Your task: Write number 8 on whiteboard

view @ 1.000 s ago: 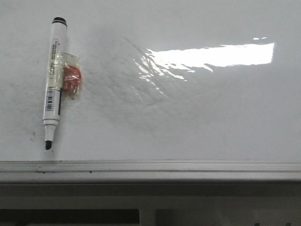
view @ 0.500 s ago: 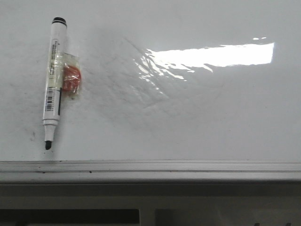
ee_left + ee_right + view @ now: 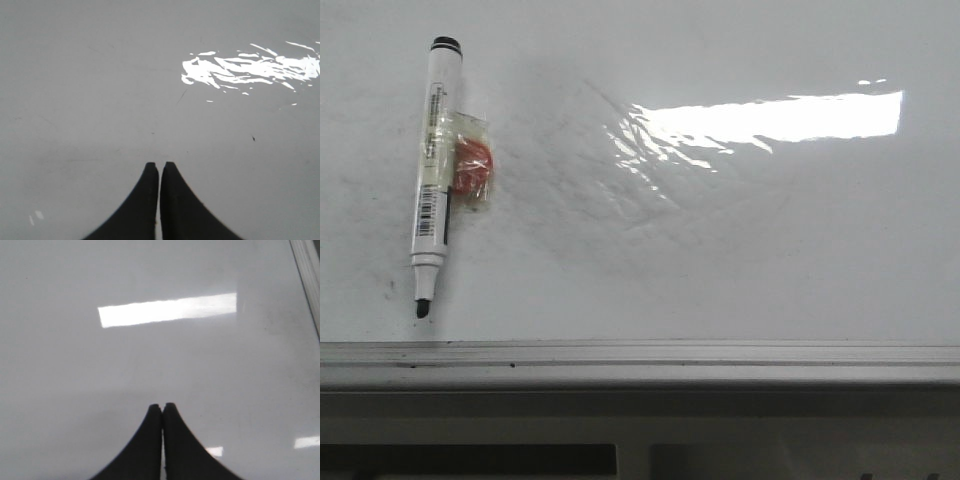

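While most of the front view is filled by the whiteboard (image 3: 720, 260), its glossy white face is marked only by faint grey smudges and a bright rectangular glare (image 3: 770, 118) toward the upper right. No drawn figure is seen on the board in any view. Along the near edge of the board a grey metal frame (image 3: 640, 355) is laid straight across the view.

At the left side of the board a marker (image 3: 433, 175) is laid flat, almost upright in the front view, with its black end cap farthest from the frame and its uncapped dark tip (image 3: 422, 308) pointed toward the frame and set just short of it. A barcode label is seen on the white barrel. A small orange piece (image 3: 472, 168) wrapped in clear tape is fixed against the right side of the barrel, near its middle.

Neither arm is seen in the front view. In the left wrist view the left gripper (image 3: 159, 167) is held above bare board, its two black fingers pressed together with nothing between them. In the right wrist view the right gripper (image 3: 162, 407) is likewise closed on nothing, over bare board, with a strip of the frame seen at the far corner.
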Robot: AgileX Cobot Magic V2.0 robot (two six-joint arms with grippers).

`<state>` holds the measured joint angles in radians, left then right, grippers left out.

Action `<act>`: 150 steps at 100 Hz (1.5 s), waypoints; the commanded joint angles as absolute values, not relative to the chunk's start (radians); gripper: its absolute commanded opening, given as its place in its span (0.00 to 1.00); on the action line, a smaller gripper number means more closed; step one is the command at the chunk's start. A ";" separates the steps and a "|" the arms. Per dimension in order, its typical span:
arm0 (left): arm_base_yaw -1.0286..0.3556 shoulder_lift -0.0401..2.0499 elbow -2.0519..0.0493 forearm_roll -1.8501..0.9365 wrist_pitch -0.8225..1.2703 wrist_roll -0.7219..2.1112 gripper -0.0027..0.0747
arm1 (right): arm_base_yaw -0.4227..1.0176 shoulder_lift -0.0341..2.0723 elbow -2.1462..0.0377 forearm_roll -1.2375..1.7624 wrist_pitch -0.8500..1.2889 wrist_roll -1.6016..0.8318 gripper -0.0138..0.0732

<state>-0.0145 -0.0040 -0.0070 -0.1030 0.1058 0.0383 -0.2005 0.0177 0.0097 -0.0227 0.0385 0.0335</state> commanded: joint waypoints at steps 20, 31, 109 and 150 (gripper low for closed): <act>-0.019 -0.033 0.031 -0.113 0.016 0.034 0.01 | -0.207 0.037 -0.002 -0.020 -0.032 0.027 0.09; -0.019 -0.033 0.031 -0.113 0.015 0.034 0.01 | -0.207 0.037 -0.002 -0.020 -0.032 0.027 0.09; -0.019 -0.033 0.031 -0.114 0.014 0.034 0.01 | -0.207 0.037 -0.002 -0.020 -0.032 0.027 0.09; -0.019 -0.033 0.031 -0.114 0.014 0.034 0.01 | -0.207 0.037 -0.002 -0.020 -0.048 0.027 0.09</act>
<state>-0.0145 -0.0040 -0.0070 -0.1030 0.0970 0.0383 -0.2005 0.0177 0.0097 -0.0221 0.0385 0.0335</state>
